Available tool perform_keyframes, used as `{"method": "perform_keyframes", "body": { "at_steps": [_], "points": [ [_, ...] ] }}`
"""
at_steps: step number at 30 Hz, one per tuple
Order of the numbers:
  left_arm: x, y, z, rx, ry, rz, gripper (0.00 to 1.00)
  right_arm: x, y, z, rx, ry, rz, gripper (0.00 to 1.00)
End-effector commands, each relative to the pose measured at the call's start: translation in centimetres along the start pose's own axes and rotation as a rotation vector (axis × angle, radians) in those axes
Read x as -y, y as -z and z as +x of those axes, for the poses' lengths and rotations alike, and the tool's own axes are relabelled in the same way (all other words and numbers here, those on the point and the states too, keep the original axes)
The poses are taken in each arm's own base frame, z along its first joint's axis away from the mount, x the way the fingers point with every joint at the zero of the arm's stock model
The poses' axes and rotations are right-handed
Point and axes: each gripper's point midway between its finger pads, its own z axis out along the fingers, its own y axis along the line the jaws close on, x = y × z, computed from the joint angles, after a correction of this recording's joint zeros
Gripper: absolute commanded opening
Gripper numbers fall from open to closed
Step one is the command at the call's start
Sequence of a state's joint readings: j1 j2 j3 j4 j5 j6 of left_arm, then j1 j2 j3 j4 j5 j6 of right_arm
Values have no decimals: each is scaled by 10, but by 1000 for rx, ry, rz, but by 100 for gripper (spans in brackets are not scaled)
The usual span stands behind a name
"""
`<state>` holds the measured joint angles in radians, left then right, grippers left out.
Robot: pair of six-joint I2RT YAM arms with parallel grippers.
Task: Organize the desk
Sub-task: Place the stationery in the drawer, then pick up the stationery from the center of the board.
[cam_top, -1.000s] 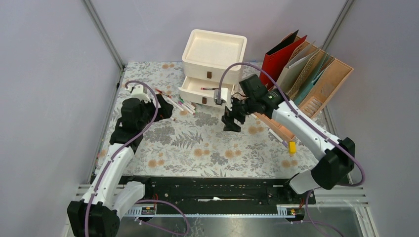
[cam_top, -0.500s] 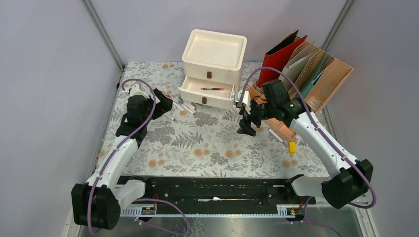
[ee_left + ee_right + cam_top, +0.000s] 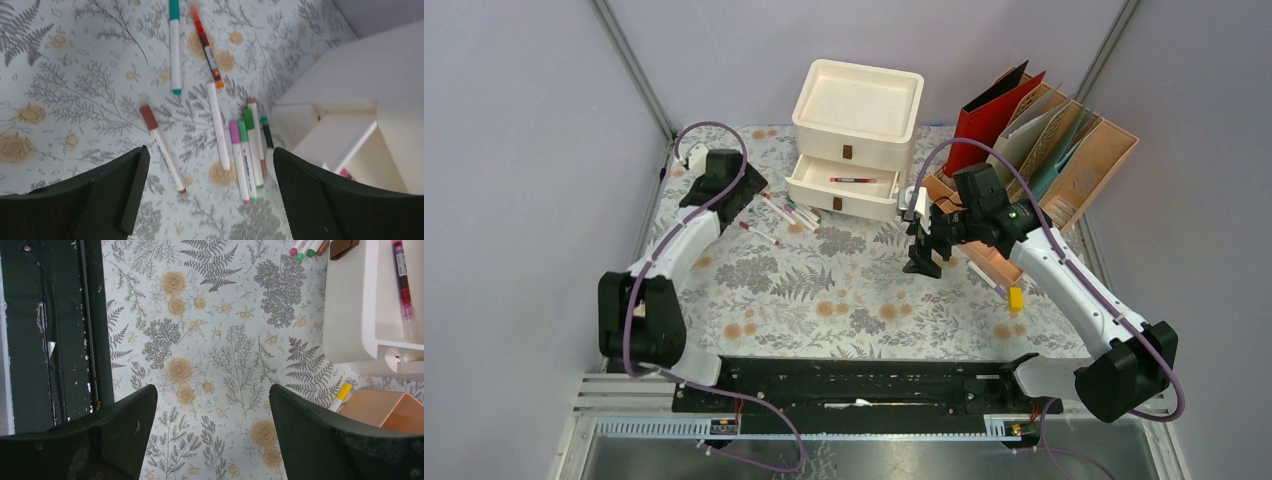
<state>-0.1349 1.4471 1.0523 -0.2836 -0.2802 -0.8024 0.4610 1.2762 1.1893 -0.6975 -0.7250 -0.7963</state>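
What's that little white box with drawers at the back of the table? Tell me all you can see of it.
A small cream-white drawer unit, plastic by the look, stands upright at the far edge of the desk. Its top is a shallow recessed tray. Two drawers, each with a brown pull tab: the upper shut, the lower drawer pulled out with one red pen lying inside. Loose markers lie by its front left corner; a file rack stands to its right.
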Motion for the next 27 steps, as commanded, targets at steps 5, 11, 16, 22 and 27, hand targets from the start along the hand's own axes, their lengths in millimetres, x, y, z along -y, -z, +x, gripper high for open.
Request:
{"method": "perform_keyframes", "body": {
  "at_steps": [5,11,16,22,27],
  "points": [
    [13,-46,-24,16,43,-142,97,0,2,-6,30,34,-1,90],
    [24,-88,-23,-34,20,-196,87,0,0,-5,34,35,-4,90],
    [26,-117,-21,-62,22,-239,78,1,-2,-3,32,30,4,90],
    [14,-150,-12,-110,22,-272,65,10,-8,2,16,-9,29,90],
    [10,-170,-4,-148,3,-270,55,11,-10,4,13,-15,27,90]
  ]
}}
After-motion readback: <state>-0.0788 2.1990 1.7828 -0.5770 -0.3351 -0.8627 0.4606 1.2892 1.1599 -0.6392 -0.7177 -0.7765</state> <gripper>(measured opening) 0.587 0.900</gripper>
